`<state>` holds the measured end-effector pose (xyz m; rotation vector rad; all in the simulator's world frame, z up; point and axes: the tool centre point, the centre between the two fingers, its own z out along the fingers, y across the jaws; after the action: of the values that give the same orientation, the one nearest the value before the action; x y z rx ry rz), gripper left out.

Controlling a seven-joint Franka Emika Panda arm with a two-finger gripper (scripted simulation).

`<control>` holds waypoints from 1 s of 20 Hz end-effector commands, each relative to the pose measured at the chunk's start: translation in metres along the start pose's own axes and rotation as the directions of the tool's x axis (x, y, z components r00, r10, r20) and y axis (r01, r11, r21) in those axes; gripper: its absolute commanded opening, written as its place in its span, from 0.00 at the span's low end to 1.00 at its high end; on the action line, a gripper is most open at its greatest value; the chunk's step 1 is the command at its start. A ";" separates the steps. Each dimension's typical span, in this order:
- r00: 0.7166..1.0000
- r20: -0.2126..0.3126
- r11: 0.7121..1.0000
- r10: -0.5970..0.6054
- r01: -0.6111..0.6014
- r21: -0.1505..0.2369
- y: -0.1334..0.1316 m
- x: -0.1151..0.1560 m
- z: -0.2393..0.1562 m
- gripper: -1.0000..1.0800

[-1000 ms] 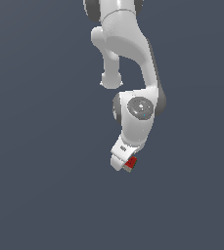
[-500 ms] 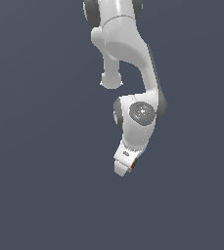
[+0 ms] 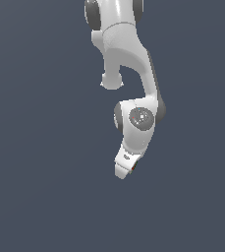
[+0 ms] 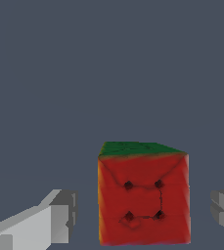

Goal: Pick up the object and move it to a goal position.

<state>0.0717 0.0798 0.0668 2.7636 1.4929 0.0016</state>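
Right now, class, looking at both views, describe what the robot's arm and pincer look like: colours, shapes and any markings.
The arm is glossy white with rounded, tube-like links and dark grey bands at the joints. A round grey cap marks one joint. The pincer is a white block; in the wrist view its fingers are pale grey and blocky. No cables show.
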 end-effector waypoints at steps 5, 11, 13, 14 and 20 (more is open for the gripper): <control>1.000 0.001 1.000 -0.003 0.003 0.001 -0.001 -0.001 0.031 0.96; 1.000 0.001 1.000 -0.003 0.003 0.001 0.000 0.000 0.034 0.00; 1.000 0.001 1.000 -0.003 0.003 0.001 0.000 0.000 0.034 0.00; 1.000 0.001 1.000 -0.003 0.003 0.001 0.000 0.000 0.034 0.00; 1.000 0.001 1.000 -0.003 0.003 0.001 0.000 0.000 0.034 0.00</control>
<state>0.0718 0.0795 0.0330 2.7620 1.4971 -0.0013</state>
